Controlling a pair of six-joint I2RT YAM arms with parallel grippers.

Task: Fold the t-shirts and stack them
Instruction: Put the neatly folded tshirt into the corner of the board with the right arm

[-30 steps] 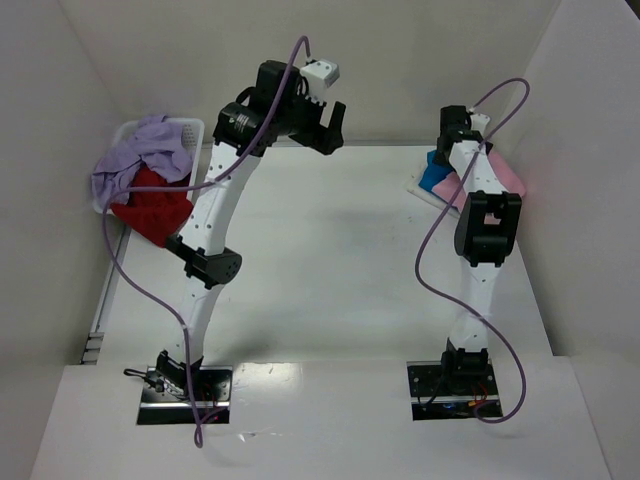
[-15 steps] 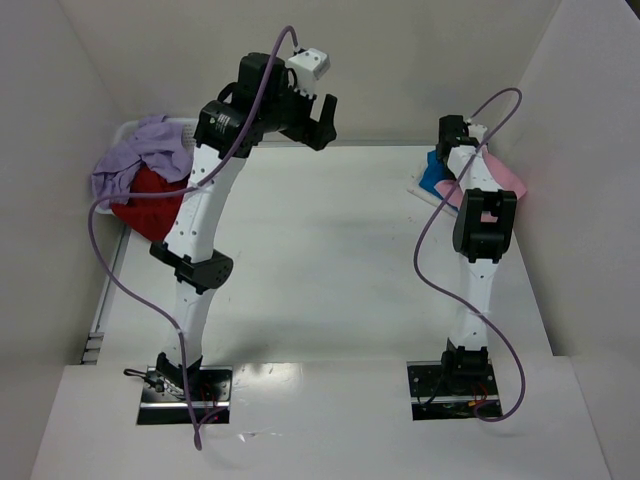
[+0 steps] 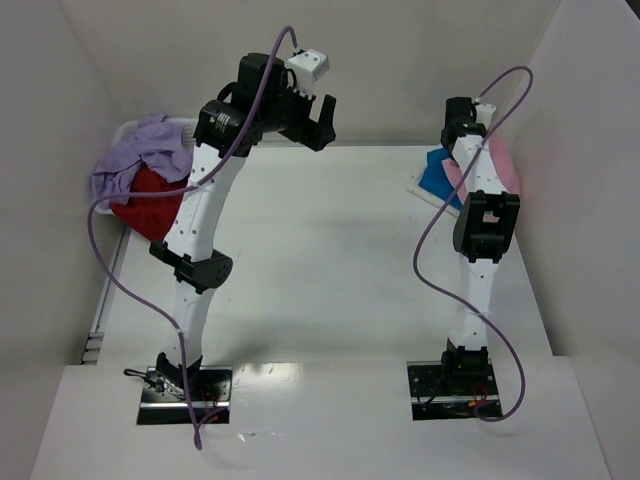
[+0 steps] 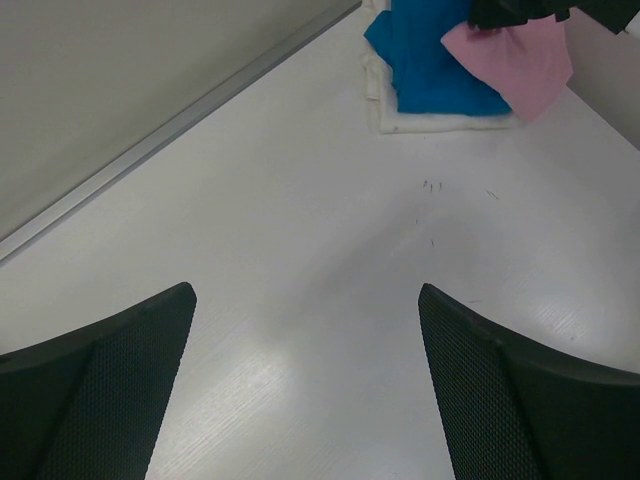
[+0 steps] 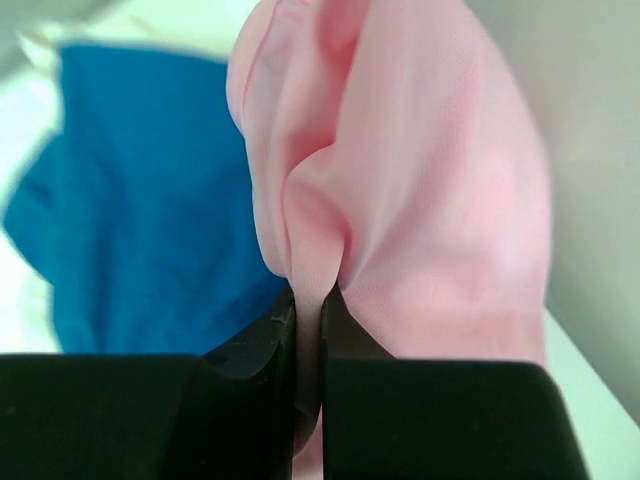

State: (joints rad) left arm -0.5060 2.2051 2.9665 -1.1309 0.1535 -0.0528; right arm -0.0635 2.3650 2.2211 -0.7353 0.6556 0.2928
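Observation:
At the back right of the table my right gripper is shut on a fold of the light pink t-shirt, which hangs lifted from its jaws. The pink t-shirt shows beside the right arm, over the bright blue t-shirt. That blue t-shirt lies flat beneath on a white sheet. The red t-shirt and the lavender t-shirt are heaped in the white basket at the back left. My left gripper hangs high above the table's middle back, open and empty.
White walls close in the table on the left, back and right. The right wall stands close behind the pink cloth. The blue t-shirt and pink t-shirt show far off in the left wrist view.
My right gripper has shut on the pink t-shirt. The left arm swung a little left, then stayed still.

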